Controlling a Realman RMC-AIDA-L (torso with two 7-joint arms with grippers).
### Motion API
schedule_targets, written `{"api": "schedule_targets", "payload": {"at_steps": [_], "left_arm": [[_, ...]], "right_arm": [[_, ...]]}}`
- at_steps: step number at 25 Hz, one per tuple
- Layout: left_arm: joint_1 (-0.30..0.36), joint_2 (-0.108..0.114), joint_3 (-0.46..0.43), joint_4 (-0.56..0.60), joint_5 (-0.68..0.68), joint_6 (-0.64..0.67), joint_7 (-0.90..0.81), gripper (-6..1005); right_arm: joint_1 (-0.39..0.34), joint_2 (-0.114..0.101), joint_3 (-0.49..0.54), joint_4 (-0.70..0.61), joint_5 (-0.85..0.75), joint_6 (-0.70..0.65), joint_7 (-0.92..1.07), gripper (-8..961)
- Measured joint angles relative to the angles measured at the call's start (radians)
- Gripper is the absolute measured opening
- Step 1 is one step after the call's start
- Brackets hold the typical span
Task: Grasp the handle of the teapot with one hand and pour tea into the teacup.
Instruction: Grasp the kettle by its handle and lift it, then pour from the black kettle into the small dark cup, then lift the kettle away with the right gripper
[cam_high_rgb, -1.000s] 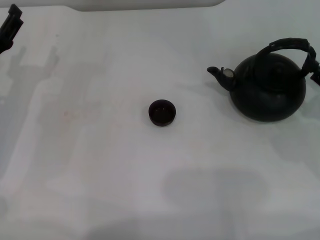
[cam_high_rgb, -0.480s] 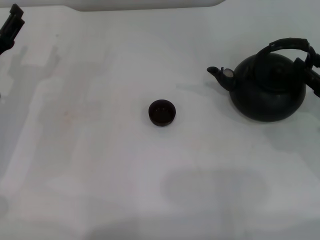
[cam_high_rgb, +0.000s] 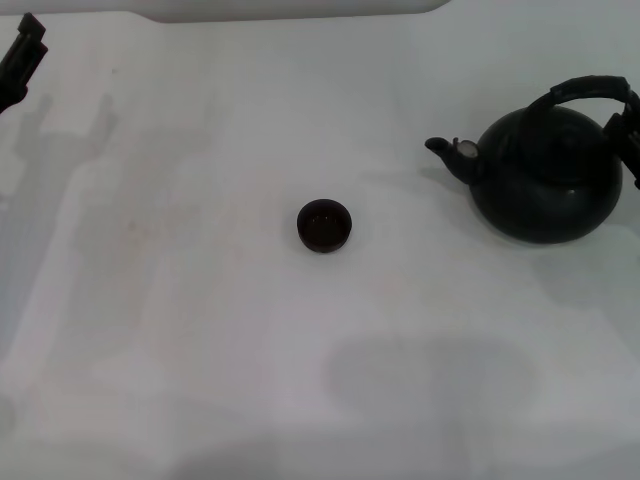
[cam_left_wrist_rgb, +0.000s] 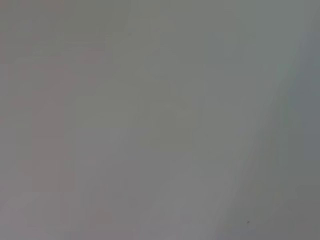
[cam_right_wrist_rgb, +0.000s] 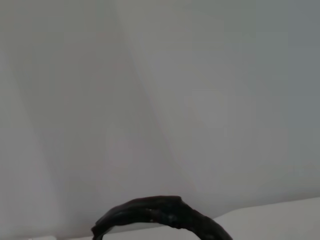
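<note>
Place: you are looking at a bare test bench, more lab than kitchen.
Surface: a plain white table (cam_high_rgb: 200, 330) fills the head view, with no cloth or dishes.
Props: only a black teapot (cam_high_rgb: 545, 180) and a small teacup (cam_high_rgb: 324, 224) stand on it.

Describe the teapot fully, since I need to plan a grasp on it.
The teapot is round, black and matte, standing upright on the white table at the robot's right. Its short spout, with a pale spot, points toward the teacup. The arched handle loops overhead; the right gripper is at its far end.
</note>
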Motion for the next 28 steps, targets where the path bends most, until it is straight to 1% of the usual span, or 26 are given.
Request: {"api": "schedule_targets", "payload": {"at_steps": [5,10,13,16,19,23,28], "left_arm": [[-0.001,0.0,0.0,0.0,0.0,0.0,0.0,881],[0.0,0.0,0.0,0.0,0.0,0.0,0.0,881],[0.001,0.0,0.0,0.0,0.0,0.0,0.0,881],[0.001,0.0,0.0,0.0,0.0,0.0,0.0,881],[0.001,0.0,0.0,-0.001,0.0,0.0,0.0,881],[-0.002,0.0,0.001,-0.011,0.0,0.0,0.0,881],[-0.008,-0.001,0.002,-0.025,0.003,0.0,-0.011,881]], "right_arm": [[0.004,0.007,0.0,-0.002,-0.002,-0.002,-0.01,224],[0.005,0.01,0.0,-0.014,-0.005,-0.006,-0.015,220],[0.007,0.012,0.0,-0.014,-0.005,-0.032,-0.025,217],[0.01,0.02,0.0,-0.023,-0.004,-0.073,-0.046,215],[0.017,0.031,-0.011,-0.062,-0.005,-0.08,-0.061,210],[0.052,0.033,-0.028,-0.084,-0.006,-0.077,-0.082,203],[0.105,0.035,-0.057,-0.102,-0.006,-0.077,-0.193,196]]}}
